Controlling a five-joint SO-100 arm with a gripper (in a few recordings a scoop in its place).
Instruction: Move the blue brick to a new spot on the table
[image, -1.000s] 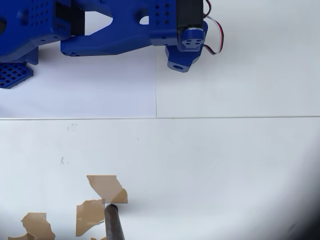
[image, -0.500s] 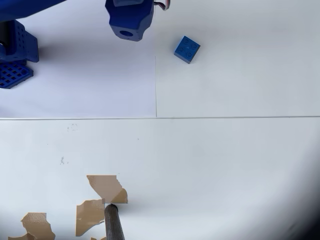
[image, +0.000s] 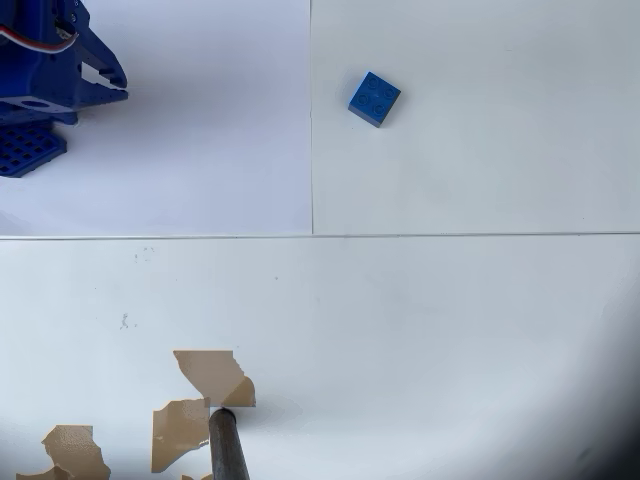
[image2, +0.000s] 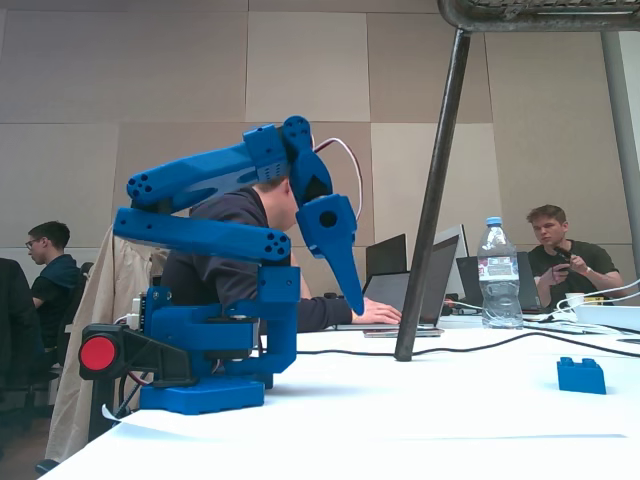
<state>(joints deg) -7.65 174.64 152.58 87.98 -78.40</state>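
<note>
Brick first: the blue brick (image: 375, 99) sits studs-up on the table (image: 450, 320), turned slightly askew, just right of the vertical seam and above the long horizontal seam in the overhead view. In the fixed view the same blue brick (image2: 581, 375) rests alone on the white surface at the far right, well apart from me. My arm is folded back over its base, and my gripper (image2: 345, 275) hangs pointing down above the table, holding nothing; from this side I see one tapering blue shape, with my fingers closed together. In the overhead view part of my arm (image: 60, 70) shows in the upper left corner, beside a blue perforated plate (image: 25, 150). Torn brown tape patches (image: 210, 372) lie near the bottom left of that view, with a dark rod (image: 228, 445) ending on one of them. Behind the table in the fixed view stand a water bottle (image2: 497, 272), open laptops (image2: 410, 290) and a slanted dark pole (image2: 432, 195), and people sit at their own work.
</note>
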